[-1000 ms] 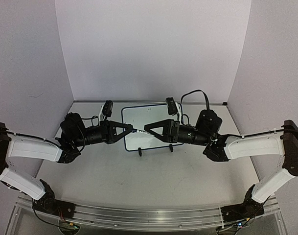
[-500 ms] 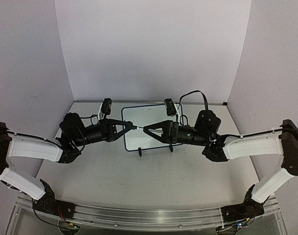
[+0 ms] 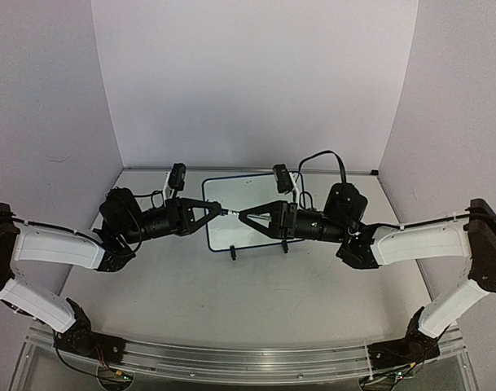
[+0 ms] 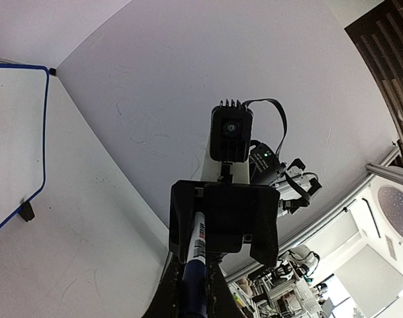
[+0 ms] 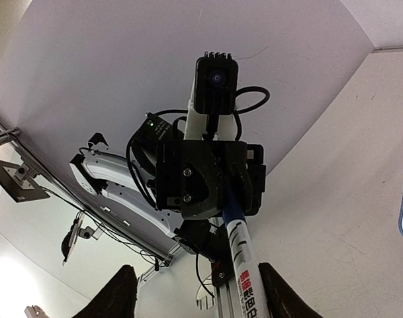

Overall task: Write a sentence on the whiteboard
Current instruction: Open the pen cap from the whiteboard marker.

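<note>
Whiteboard [image 3: 231, 191], small, rectangular, white with thin dark-blue rim, at far middle of pale grey surface [image 3: 231, 301], left end effector [image 3: 220, 213] clamped on slim white-and-blue marker pen [image 3: 231, 213], right end effector [image 3: 243, 214] facing it tip to tip, fingers [image 5: 118, 295] spread wide either side of pen barrel, both above board.

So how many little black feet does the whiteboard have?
2. The left foot sits under the whiteboard's near edge, and the right foot is further along that same edge. None looks hidden.
</note>
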Tool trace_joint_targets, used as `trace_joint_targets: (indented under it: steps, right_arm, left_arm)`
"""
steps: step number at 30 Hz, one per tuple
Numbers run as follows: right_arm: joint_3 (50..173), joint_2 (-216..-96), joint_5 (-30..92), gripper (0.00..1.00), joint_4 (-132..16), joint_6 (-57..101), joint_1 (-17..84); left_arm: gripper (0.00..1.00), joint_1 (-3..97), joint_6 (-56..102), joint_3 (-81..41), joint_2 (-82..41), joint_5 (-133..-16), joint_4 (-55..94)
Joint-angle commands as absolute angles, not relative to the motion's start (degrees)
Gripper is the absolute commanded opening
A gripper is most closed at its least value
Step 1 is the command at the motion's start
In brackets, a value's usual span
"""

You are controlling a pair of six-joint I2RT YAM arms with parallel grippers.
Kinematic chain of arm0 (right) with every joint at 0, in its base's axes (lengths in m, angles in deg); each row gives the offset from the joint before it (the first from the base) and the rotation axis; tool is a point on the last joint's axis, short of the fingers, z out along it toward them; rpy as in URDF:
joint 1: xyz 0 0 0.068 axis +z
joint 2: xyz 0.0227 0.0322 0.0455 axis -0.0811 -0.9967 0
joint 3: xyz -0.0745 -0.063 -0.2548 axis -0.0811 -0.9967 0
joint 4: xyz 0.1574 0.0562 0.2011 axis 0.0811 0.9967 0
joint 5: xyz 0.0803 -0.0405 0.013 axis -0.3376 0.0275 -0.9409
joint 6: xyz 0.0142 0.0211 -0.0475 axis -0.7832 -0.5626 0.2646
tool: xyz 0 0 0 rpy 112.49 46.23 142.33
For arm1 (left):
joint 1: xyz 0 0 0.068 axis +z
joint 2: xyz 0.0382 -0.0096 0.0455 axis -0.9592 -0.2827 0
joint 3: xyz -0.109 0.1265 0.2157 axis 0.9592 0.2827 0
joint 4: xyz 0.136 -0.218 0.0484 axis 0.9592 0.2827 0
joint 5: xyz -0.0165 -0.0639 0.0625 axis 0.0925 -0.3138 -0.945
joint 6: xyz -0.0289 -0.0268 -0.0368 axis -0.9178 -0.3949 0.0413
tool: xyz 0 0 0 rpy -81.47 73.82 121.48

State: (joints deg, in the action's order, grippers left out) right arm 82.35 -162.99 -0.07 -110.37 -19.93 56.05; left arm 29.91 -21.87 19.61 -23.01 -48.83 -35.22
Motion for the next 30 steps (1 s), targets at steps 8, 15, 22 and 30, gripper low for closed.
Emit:
trace_joint_targets:
  steps: [8,15,22,30]
  right_arm:
    - [84.73,-162.96,-0.75,0.46,-113.49,-19.93,56.13]
    - [84.05,-162.58,0.79,0.28,-113.66,-20.02,56.1]
    - [82.82,-161.88,2.9,0.06,-113.81,-19.73,56.15]
    - [81.22,-160.87,4.72,0.0,-113.91,-18.89,56.09]
  left_arm:
    - [0.0,28.75,-21.2,17.3,-25.04,-47.82,-35.88]
    - [0.0,28.52,-21.03,17.38,-25.0,-47.85,-35.41]
    - [0.0,28.31,-20.78,17.38,-24.83,-47.83,-35.26]
    - [0.0,28.23,-20.68,17.73,-23.93,-48.57,-35.05]
